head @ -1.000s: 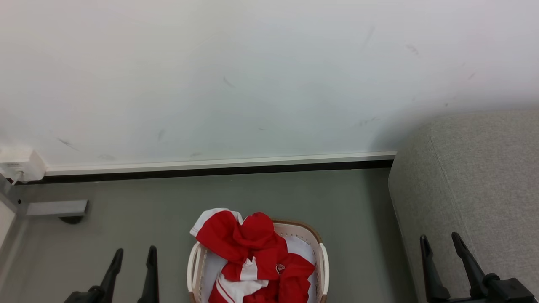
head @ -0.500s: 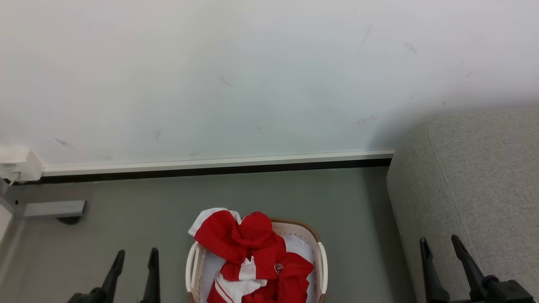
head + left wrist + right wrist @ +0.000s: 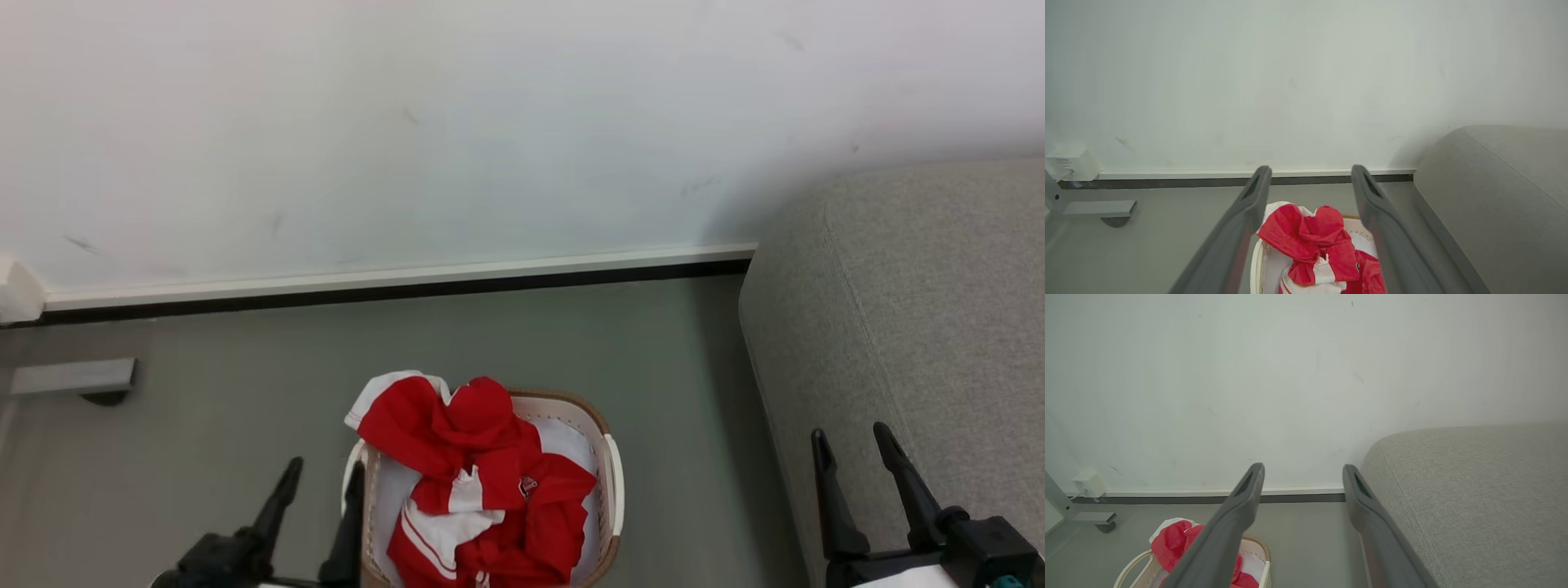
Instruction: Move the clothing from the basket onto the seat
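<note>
Left fingers [image 3: 1241, 228] spread, clothing [image 3: 457, 433] badge [image 3: 528, 487] unreadable

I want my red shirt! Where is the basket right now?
In the head view, the basket sits on the grey floor at the bottom middle, full of red and white clothing, just right of the left gripper and left of the grey sofa.

The clothing [image 3: 482, 490] is bright red with white panels, thin white stripes and a small badge. The basket [image 3: 617, 490] is cream-white with a brown rim and white lining. The seat [image 3: 922, 310] is light grey, the floor [image 3: 212, 359] grey-green, the wall [image 3: 490, 122] white. The left tool [image 3: 325, 467] and right tool [image 3: 849, 431] are black.
</note>
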